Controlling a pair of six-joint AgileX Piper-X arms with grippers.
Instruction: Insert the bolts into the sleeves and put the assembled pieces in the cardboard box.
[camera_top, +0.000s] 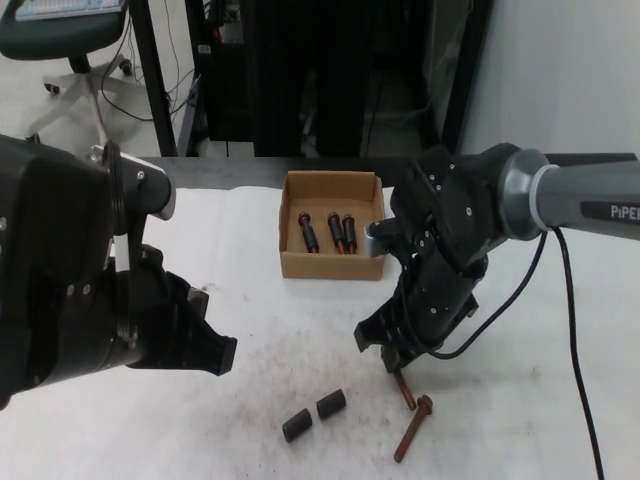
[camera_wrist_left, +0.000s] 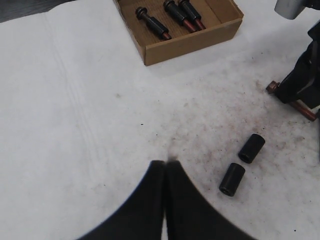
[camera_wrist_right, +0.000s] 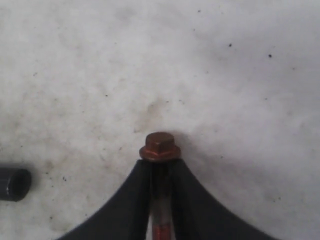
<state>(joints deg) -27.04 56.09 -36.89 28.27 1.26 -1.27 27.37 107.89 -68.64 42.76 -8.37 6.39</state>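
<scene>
The right gripper (camera_wrist_right: 160, 162) is pinching a copper-coloured bolt (camera_wrist_right: 160, 146). Its two black fingers are closed on the shaft, and the six-sided head stands out just past the fingertips, close over the white, stained cover of the bench (camera_top: 530, 400). Seen from the high view, this gripper is in the lower middle of the frame, a little to the right. It points down at the bench, and the held bolt sticks out under it. A second bolt (camera_top: 412, 430) lies free on the bench just beside the held one, nearer to the bottom edge of the frame. I cannot tell if the two bolts touch. To the left of the bolts, two black sleeves (camera_top: 297, 425) lie on the bench, near each other but apart. The left gripper (camera_wrist_left: 165, 162) has its fingers pressed together with nothing between them. It hangs over the bench in the lower left part of the high view, and the sleeves are near its tips. The cardboard box (camera_top: 330, 266) stands open in the upper middle of the frame, well apart from the loose parts. Three assembled pieces (camera_top: 310, 238) lie side by side on its floor.
</scene>
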